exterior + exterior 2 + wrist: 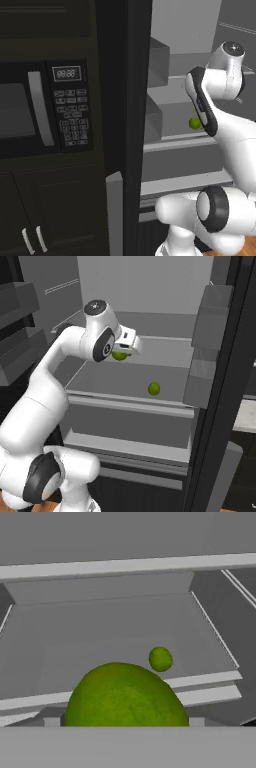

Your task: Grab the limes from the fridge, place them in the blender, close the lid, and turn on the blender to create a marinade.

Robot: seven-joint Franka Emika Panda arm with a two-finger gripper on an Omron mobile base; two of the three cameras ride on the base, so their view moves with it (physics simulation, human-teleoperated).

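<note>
The fridge [165,286] stands open, pale grey inside. My gripper [123,352] reaches in over the middle shelf [100,381] and is shut on one lime [119,355], held a little above the shelf. That lime [125,697] looms large at the bottom of the hand view, hiding the fingertips. A second lime [154,388] lies loose on the same shelf, nearer the front edge and to the right; it shows as a small ball [160,659] beyond the held one, and beside my forearm [194,122]. The blender and the lid are out of view.
Grey door bins [210,321] hang on the open door at the right. A black microwave [30,110] with a keypad sits in dark cabinets left of the fridge. Another shelf [125,564] runs above the gripper, and a lower shelf [130,448] lies below.
</note>
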